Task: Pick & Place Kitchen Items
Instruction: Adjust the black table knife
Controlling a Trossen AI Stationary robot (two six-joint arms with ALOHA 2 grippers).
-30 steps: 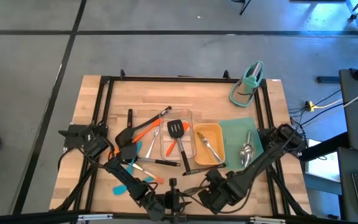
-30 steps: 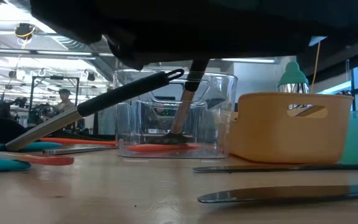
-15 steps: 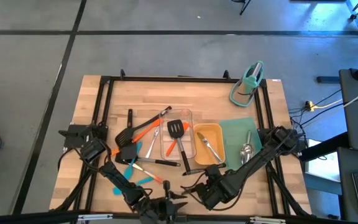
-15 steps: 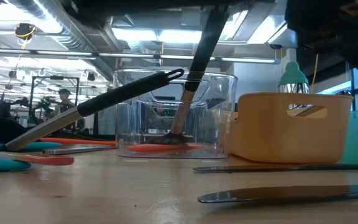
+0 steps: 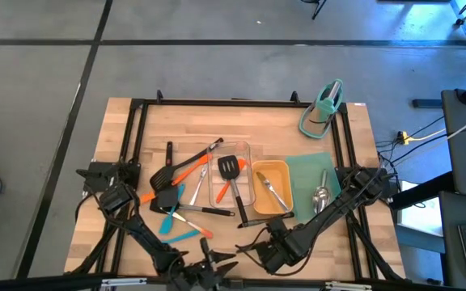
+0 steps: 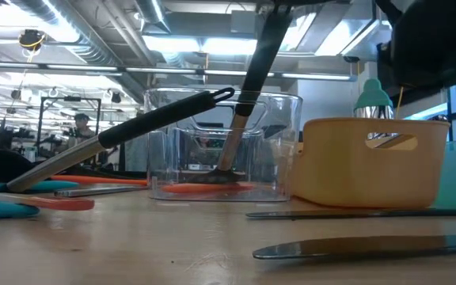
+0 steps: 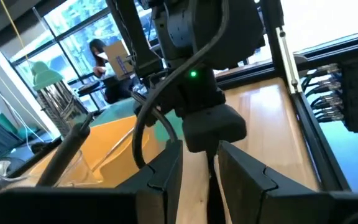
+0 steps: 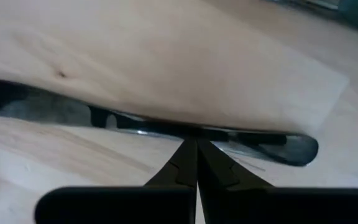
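Observation:
A shiny steel utensil (image 8: 166, 127) lies flat on the wood near the table's front edge (image 5: 247, 243). In the low view it is the nearest piece (image 6: 362, 248). My right gripper (image 8: 195, 142) is shut and points down, with its tips right at this utensil's long edge. My left gripper (image 7: 199, 180) is at the front edge (image 5: 215, 265), level and facing the right arm. Its fingers stand apart, and I see nothing between them. More kitchen items lie left of the clear tray: black turners (image 5: 165, 187), orange tongs (image 5: 186, 166) and blue spatulas (image 5: 168, 220). My right gripper comes at the steel utensil from above, its shut fingertips (image 8: 185, 155) meeting at about the middle of the utensil's length (image 8: 194, 132). The utensil lies flat on the table. I cannot tell whether the tips touch it or stand just over it.
The clear tray (image 5: 247, 153) holds a black slotted turner (image 5: 230, 168) whose handle leans on the rim (image 6: 260, 55). Beside it are a yellow tray (image 5: 271, 168) with steel pieces and a green mat (image 5: 307, 174) with a spoon (image 5: 320, 199). A teal stand (image 5: 324, 107) is at the far right.
My left gripper has gone along the front edge toward the table's left and has rolled at the wrist. My right gripper has come down toward the steel utensil, still shut. The arms' dark bulk has cleared from the top of the low view.

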